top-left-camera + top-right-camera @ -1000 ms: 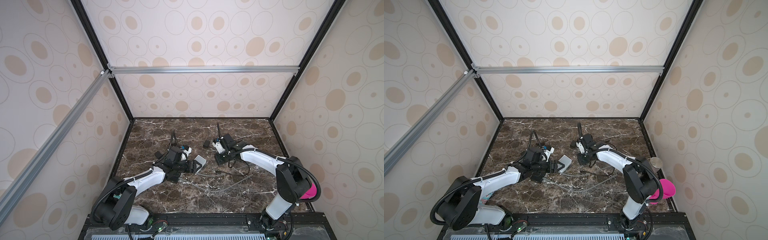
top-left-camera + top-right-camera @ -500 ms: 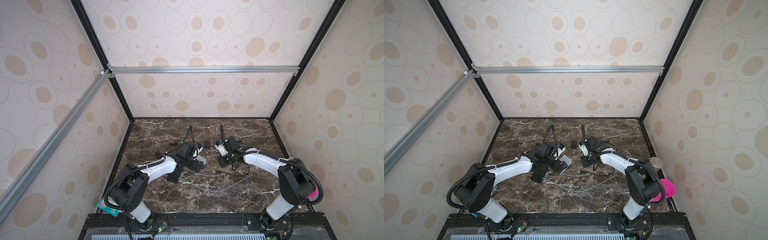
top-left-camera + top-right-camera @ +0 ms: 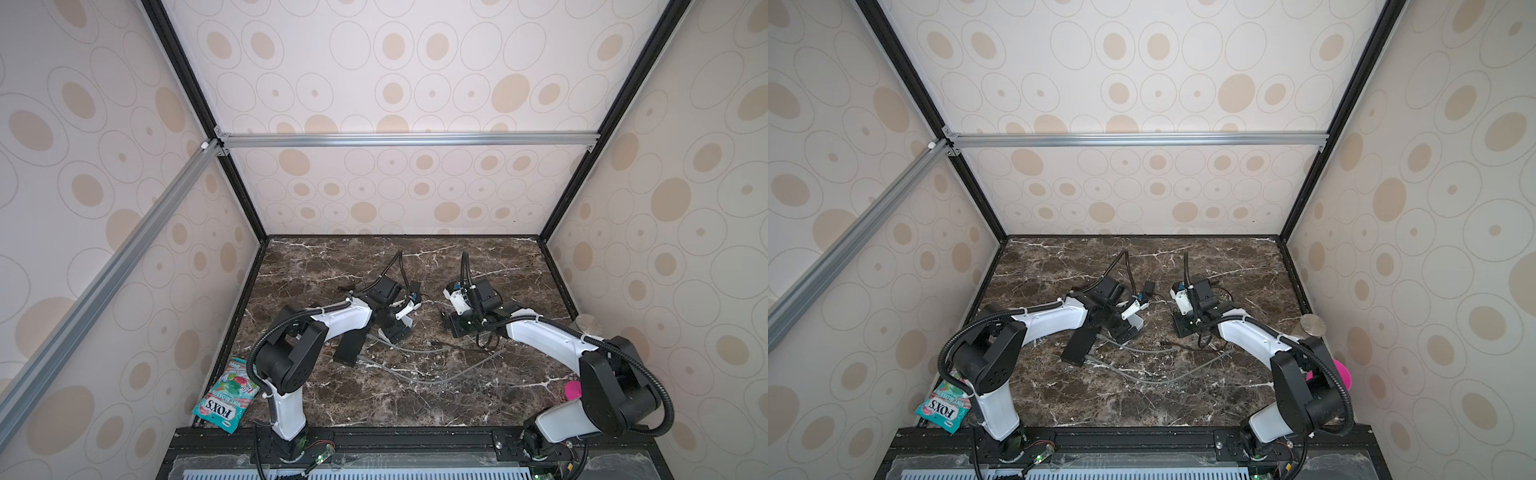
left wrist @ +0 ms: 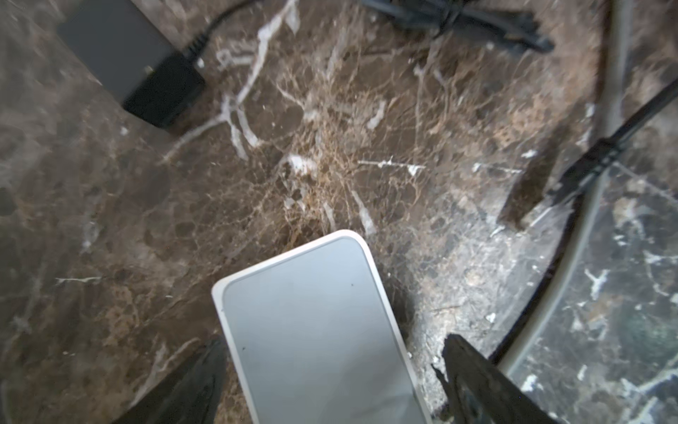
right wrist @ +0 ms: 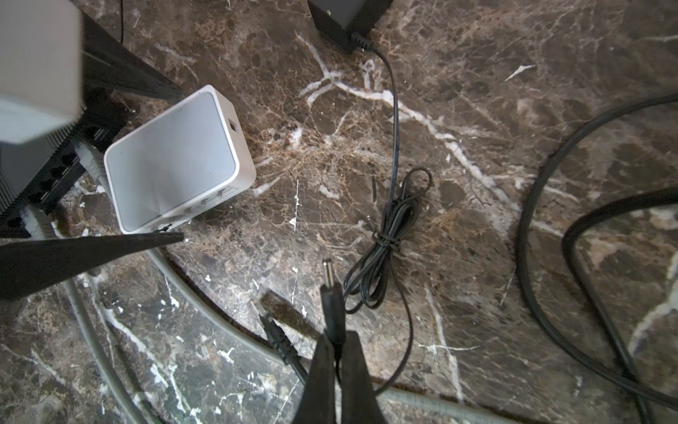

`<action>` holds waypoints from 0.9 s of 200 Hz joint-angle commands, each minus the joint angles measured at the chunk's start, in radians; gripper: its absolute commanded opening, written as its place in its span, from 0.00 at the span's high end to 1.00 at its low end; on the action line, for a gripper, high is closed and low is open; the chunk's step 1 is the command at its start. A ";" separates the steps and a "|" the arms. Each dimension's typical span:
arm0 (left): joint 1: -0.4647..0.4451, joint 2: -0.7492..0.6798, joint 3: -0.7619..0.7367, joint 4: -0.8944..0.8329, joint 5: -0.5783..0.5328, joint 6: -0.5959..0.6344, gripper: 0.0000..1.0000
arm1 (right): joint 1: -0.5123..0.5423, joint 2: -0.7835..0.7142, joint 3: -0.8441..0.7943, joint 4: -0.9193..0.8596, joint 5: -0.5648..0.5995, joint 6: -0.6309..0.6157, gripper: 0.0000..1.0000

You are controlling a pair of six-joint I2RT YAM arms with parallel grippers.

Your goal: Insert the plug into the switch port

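The switch (image 4: 312, 330) is a small white box with a grey top, lying on the marble; it also shows in the right wrist view (image 5: 172, 158) and, partly under the left arm, in a top view (image 3: 1136, 322). My left gripper (image 4: 334, 343) is open and straddles it, one finger on each side, with a gap at one side. My right gripper (image 5: 335, 341) is shut on the plug (image 5: 332, 297), a black barrel plug that points out past the fingertips, a short way from the switch. In both top views the right gripper (image 3: 455, 330) sits right of the left gripper (image 3: 395, 328); the plug is hidden there.
The plug's thin black lead is bundled (image 5: 381, 249) and runs to a black power adapter (image 5: 345, 18). A flat black box (image 3: 351, 345) lies beside the switch, with grey cables (image 3: 415, 370) curving across the marble. A candy bag (image 3: 226, 395) lies front left, a metal disc (image 3: 1313, 324) at the right.
My left arm swung to the right and its open jaws came over the switch. The right gripper, still holding the plug, drew back slightly to the right.
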 commanded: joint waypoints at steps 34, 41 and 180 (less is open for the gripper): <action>0.014 0.075 0.107 -0.173 -0.021 -0.014 0.24 | -0.008 -0.011 -0.011 0.020 -0.025 -0.026 1.00; 0.017 0.076 0.114 -0.189 -0.014 -0.015 0.28 | -0.009 -0.009 -0.010 0.019 -0.026 -0.026 1.00; 0.126 0.140 0.264 -0.300 0.037 1.000 0.37 | -0.007 -0.016 -0.020 0.016 -0.081 -0.111 1.00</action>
